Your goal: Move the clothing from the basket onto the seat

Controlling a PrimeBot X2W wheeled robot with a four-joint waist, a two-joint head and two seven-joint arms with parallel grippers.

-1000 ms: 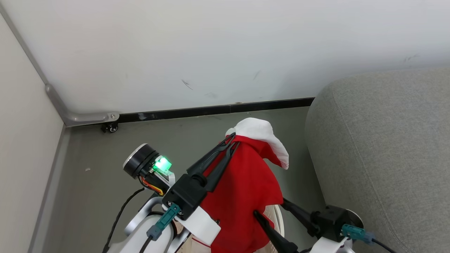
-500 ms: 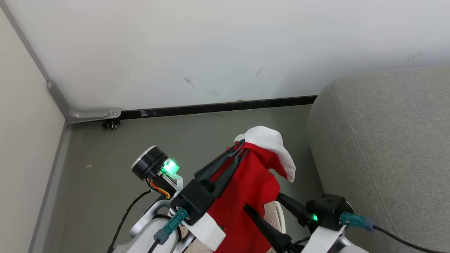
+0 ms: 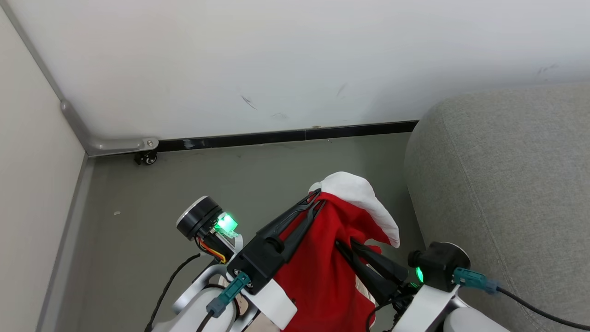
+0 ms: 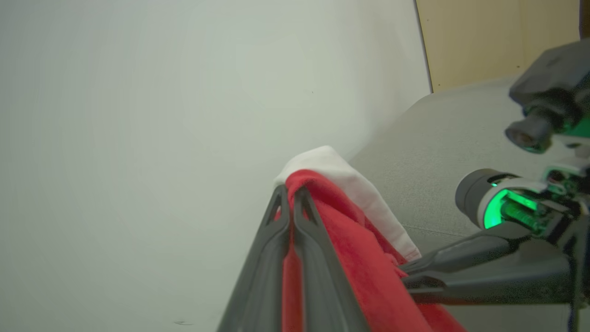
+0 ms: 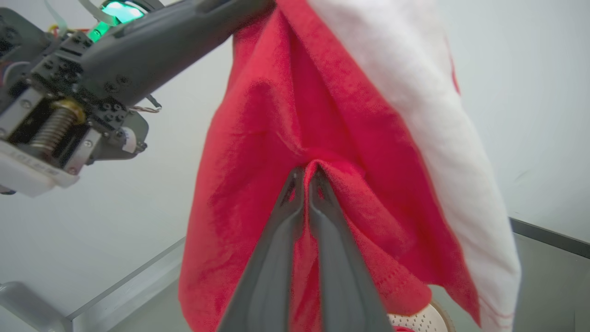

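A red garment with white trim, the clothing point(image 3: 322, 272), hangs in the air from my left gripper point(image 3: 315, 199), which is shut on its top edge just below the white trim. My right gripper point(image 3: 345, 244) is shut on a fold of the same red fabric lower down on its right side. The left wrist view has my left gripper point(image 4: 289, 191) pinching the clothing point(image 4: 364, 263). In the right wrist view my right gripper point(image 5: 306, 171) bunches the clothing point(image 5: 286, 115). A sliver of the perforated cream basket point(image 5: 417, 319) peeks out beneath. The grey seat point(image 3: 507, 184) lies to the right.
A white wall with a black baseboard point(image 3: 286, 136) runs across the back. A metal bracket with a small caster point(image 3: 146, 158) sits in the left corner beside a pale side panel point(image 3: 32, 184). Grey floor point(image 3: 138, 216) lies between wall and seat.
My right gripper, open a second ago around the garment's right edge, has risen and shut on a fold of the red fabric. The left gripper keeps its hold. The head view has shifted slightly.
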